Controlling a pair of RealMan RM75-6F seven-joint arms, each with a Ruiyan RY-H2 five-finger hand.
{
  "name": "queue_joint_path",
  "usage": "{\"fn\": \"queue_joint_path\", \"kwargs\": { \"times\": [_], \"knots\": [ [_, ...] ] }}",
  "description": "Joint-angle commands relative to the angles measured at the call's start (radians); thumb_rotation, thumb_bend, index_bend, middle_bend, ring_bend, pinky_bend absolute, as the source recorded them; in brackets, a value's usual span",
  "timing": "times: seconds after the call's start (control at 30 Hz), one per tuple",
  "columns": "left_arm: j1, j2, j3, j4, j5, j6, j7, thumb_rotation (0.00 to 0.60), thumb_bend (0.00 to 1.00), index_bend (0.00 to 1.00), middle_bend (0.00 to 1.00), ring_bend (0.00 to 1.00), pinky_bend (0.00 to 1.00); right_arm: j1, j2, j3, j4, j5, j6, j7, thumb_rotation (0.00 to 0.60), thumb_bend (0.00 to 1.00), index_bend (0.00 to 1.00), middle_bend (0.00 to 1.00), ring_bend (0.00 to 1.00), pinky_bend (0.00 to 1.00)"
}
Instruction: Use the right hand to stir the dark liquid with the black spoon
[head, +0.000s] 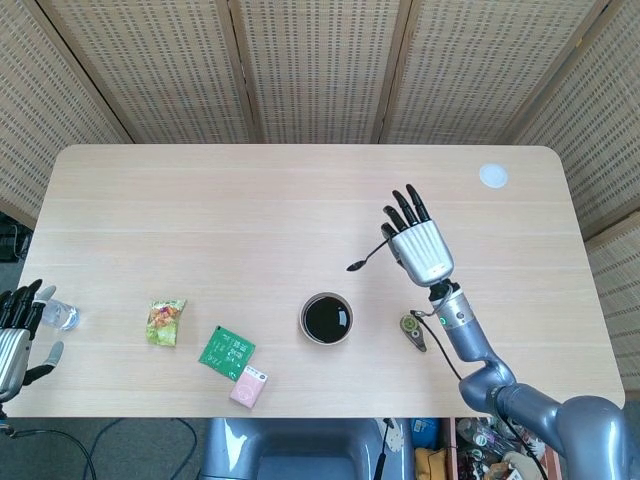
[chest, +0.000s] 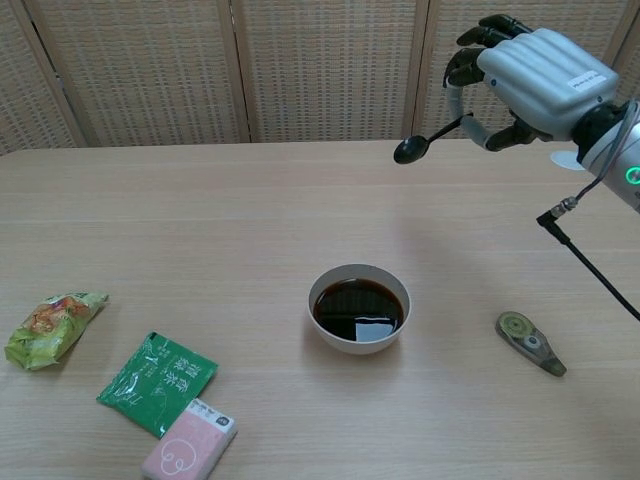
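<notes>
Right hand (chest: 535, 75) raised w/ black spoon (chest: 425, 138) pinched, well above bowl (chest: 358, 308) of dark liquid (chest: 358, 308); left hand (head: 18, 330) at table edge, fingers spread, holding nothing.

I get bright, even light in both views, with nothing lost to dimness. On the tabletop (chest: 200, 230) shadows are soft and faint. The dark liquid (chest: 358, 308) throws back a pale glare patch in the chest view. Focus is sharp across my head view; the chest view bends slightly at its edges, and the right hand (chest: 535, 75) looms large there.
</notes>
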Motion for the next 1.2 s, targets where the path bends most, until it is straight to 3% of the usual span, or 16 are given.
{"fn": "queue_joint_path", "kwargs": {
  "times": [0.03,0.6,1.2],
  "knots": [
    [0.0,0.0,0.001,0.001,0.001,0.0,-0.002,0.6,0.38,0.0,0.0,0.0,0.0,0.001,-0.037,-0.022,0.069,-0.041,0.043,-0.005,0.6,0.68,0.77,0.4,0.15,0.0],
    [0.001,-0.002,0.004,0.01,0.01,0.0,-0.01,0.6,0.38,0.0,0.0,0.0,0.0,0.012,-0.15,-0.132,0.326,-0.175,0.153,-0.024,0.6,0.68,0.77,0.4,0.16,0.0],
    [0.002,0.002,0.009,0.019,0.025,0.005,-0.022,0.6,0.38,0.0,0.0,0.0,0.0,0.034,-0.256,-0.215,0.514,-0.24,0.156,-0.056,0.6,0.69,0.78,0.4,0.15,0.0]
  ]
}}
